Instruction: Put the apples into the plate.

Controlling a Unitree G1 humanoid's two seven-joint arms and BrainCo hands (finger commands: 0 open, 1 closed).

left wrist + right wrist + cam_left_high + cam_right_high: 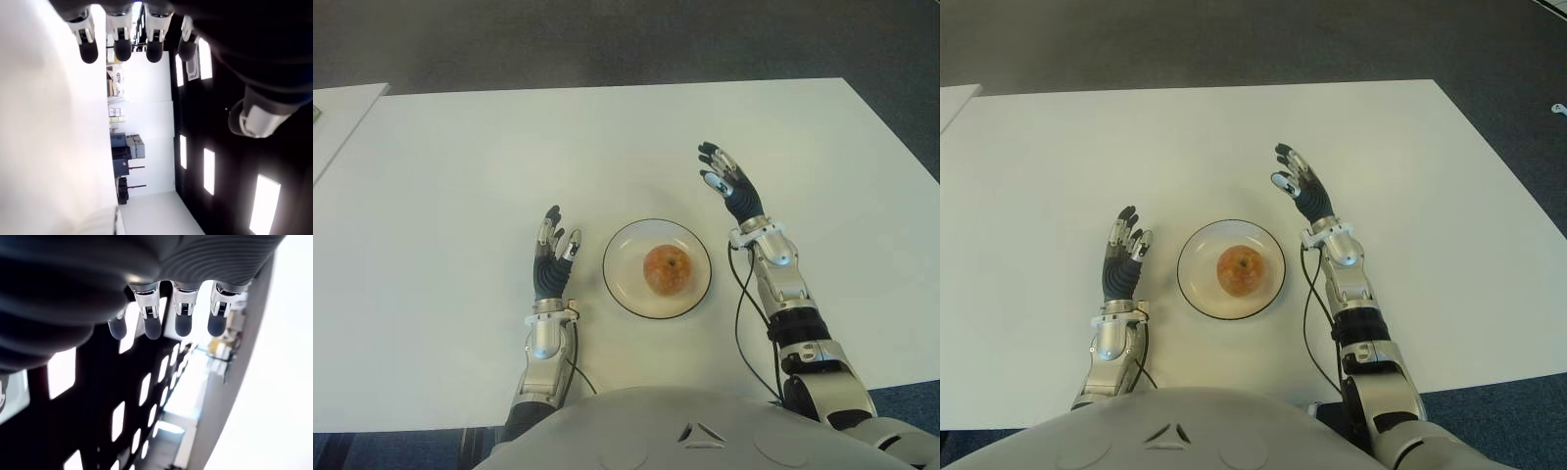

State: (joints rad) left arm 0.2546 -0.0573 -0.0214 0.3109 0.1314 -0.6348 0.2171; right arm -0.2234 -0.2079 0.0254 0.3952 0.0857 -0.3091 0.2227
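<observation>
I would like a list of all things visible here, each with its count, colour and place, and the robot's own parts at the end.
apple: one, red-orange, lying in the middle of the plate
plate: one, white with a dark rim, on the table between the two hands
table: one, white, filling most of the view
second table: one, white, only its corner at the far left edge
floor: dark grey, beyond the table
left hand: one, black and silver, left of the plate, fingers open, holding nothing
right hand: one, black and silver, right of and beyond the plate, fingers open, holding nothing
</observation>
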